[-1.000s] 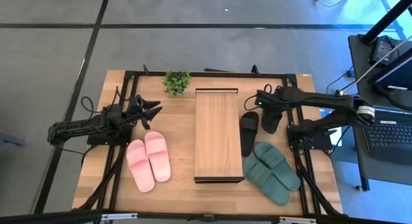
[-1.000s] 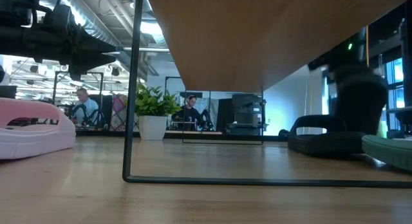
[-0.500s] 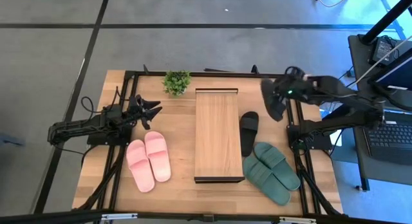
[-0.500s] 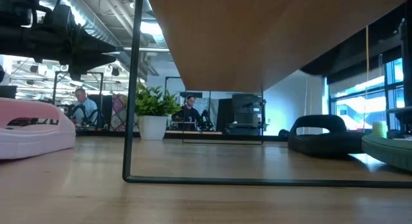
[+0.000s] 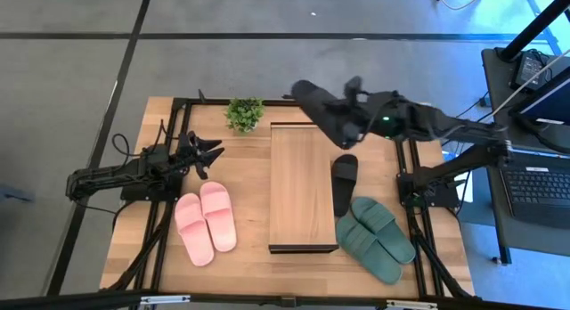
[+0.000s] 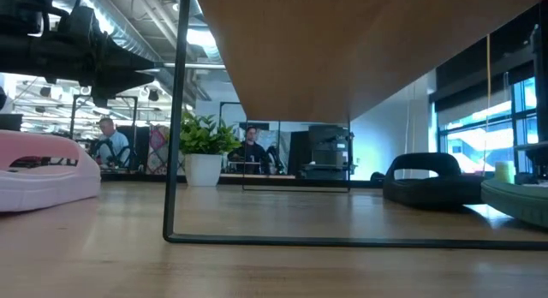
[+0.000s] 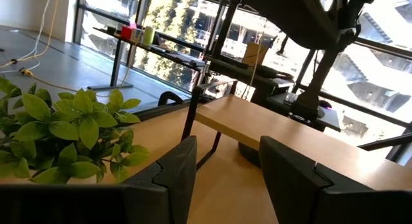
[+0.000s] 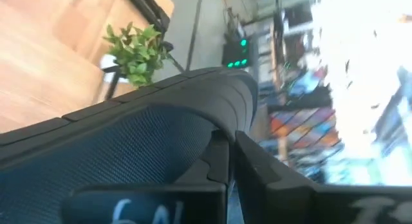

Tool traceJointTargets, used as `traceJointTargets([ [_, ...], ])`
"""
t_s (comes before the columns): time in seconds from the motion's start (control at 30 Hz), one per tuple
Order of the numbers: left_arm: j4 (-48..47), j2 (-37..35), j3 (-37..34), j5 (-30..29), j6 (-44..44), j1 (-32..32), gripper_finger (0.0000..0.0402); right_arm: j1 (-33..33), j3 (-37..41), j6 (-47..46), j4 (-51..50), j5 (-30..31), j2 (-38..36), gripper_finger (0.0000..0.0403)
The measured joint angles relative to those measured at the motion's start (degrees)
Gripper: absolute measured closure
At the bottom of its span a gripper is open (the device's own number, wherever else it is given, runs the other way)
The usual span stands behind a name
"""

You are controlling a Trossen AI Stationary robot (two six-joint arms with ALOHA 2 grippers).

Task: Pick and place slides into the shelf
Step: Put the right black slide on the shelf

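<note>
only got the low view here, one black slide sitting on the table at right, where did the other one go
Observer: The right gripper has it. Its fingers are shut on the black slide, held in the air over the far end of the shelf.
Operator: ok and the left arm, all i see is something dark up top left
Observer: The left gripper hangs at the table's left side, fingers open and holding nothing, beyond the pink slides.
Operator: anything on the shelf top yet
Observer: No, in the high view the plank top is bare. The green slides lie on the table to its right, nearer than the other black slide.
</note>
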State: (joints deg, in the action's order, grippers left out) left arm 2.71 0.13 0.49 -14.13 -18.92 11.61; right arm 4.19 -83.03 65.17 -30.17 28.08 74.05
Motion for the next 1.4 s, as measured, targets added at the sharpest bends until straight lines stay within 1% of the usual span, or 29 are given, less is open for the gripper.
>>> traceJointTargets([
  [0.13,0.01,0.01,-0.01,0.0,-0.02,0.0,0.024,0.02,-1.94,13.51,1.04,-4.93,4.64,0.0391],
  [0.2,-0.01,-0.01,0.0,0.0,-0.04,-0.01,0.024,0.79,-2.84,16.53,1.24,-9.42,6.47,0.0391],
  [0.27,0.01,0.0,-0.01,0.0,-0.05,0.0,0.024,2.14,-3.19,18.52,1.34,-15.2,7.98,0.0391],
  [0.33,0.0,0.01,-0.01,0.01,-0.05,-0.01,0.024,3.57,-3.12,20.7,1.26,-18.67,9.25,0.0391],
  [0.5,0.01,0.01,0.0,-0.3,0.49,-0.01,0.024,4.81,-2.26,26.94,1.14,-19.17,11.61,0.0391],
  [0.57,0.01,-0.01,-0.02,-0.31,0.61,-0.01,0.024,4.71,-1.8,29.3,1.48,-20.26,12.37,0.0391],
  [0.7,0.03,-0.01,0.0,-0.28,0.06,-0.01,0.024,5.16,-0.41,31.49,1.46,-26.44,13.39,0.0391],
  [0.83,0.05,-0.01,0.0,-0.3,0.04,-0.01,0.024,6.14,0.98,33.54,1.57,-30.03,13.52,0.0391],
  [1.0,0.05,-0.01,0.0,-0.3,0.04,-0.01,0.024,8.18,1.72,35.13,3.68,-37.05,13.5,0.0391],
  [1.1,0.05,0.0,0.0,-0.28,0.04,-0.01,0.024,9.39,1.8,36.15,3.42,-38.99,13.79,0.0391],
  [1.4,0.05,0.01,0.0,-0.28,0.04,-0.01,0.024,12.58,1.88,37.2,3.3,-41.04,15.81,0.0391],
])
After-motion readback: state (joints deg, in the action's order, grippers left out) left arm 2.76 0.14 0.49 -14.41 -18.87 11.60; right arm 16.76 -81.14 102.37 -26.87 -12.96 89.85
